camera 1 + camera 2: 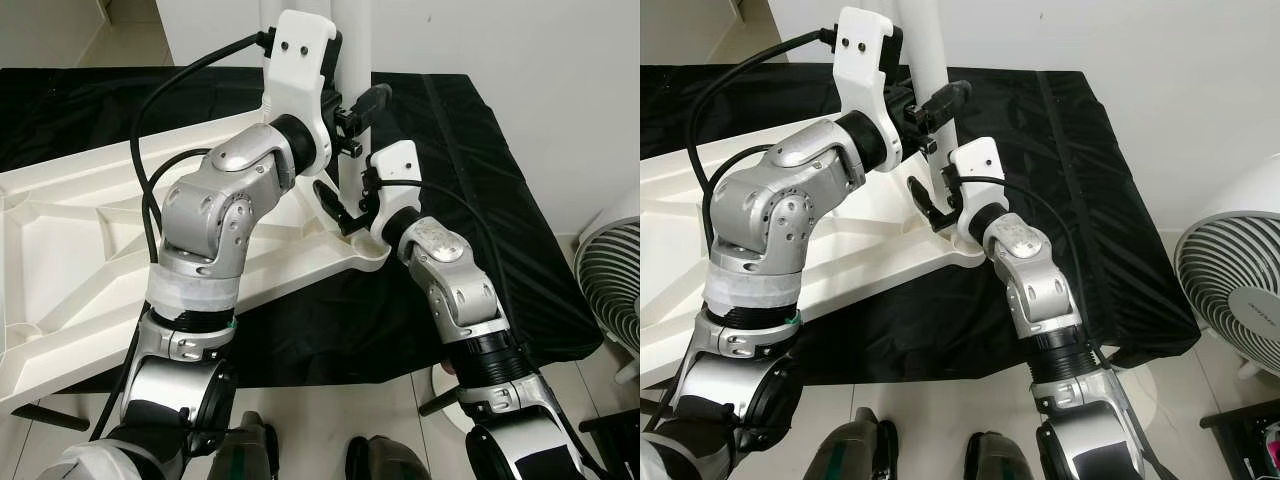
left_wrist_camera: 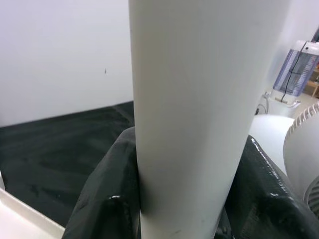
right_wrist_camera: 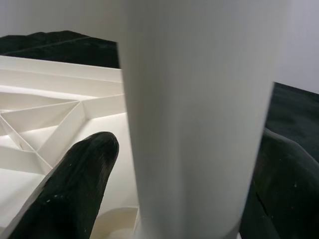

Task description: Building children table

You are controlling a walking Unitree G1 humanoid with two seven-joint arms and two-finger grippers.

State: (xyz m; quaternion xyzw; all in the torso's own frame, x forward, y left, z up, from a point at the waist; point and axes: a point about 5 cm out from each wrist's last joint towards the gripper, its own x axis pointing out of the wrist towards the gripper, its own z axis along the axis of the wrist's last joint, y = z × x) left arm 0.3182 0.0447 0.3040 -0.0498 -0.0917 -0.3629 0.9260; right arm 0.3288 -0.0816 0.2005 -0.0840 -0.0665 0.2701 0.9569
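You're looking down from the robot's head at a white plastic children's tabletop (image 1: 90,230) lying upside down, its ribbed underside facing up, on a surface covered w/ black cloth (image 1: 470,200). The tabletop fills the area from 9 to 12 o'clock; its near corner sits at centre frame.

A white round table leg (image 1: 352,90) stands upright at that corner, approx. 12 o'clock, its base at the corner socket. Both arms reach in to it.

The left gripper (image 1: 362,108) is up high on the leg, its black fingers (image 2: 109,199) closed around the tube: in the left wrist view the leg runs straight btwn two glossy black pads, touching both.

The right gripper (image 1: 345,205) is lower, just above the socket, also at the leg. In the right wrist view one black finger (image 3: 75,184) sits on one side of the tube and the other finger on the far side, w/ the tabletop's triangular ribs behind. The fingers bracket the leg closely; they are open around it, w/ a gap between one finger and the tube.

At 3 to 4 o'clock, on the floor, a white fan (image 1: 1235,290) w/ a wire grille stands beside the cloth edge. At 6 o'clock you see the robot's own dark feet (image 1: 930,455) on pale tile.
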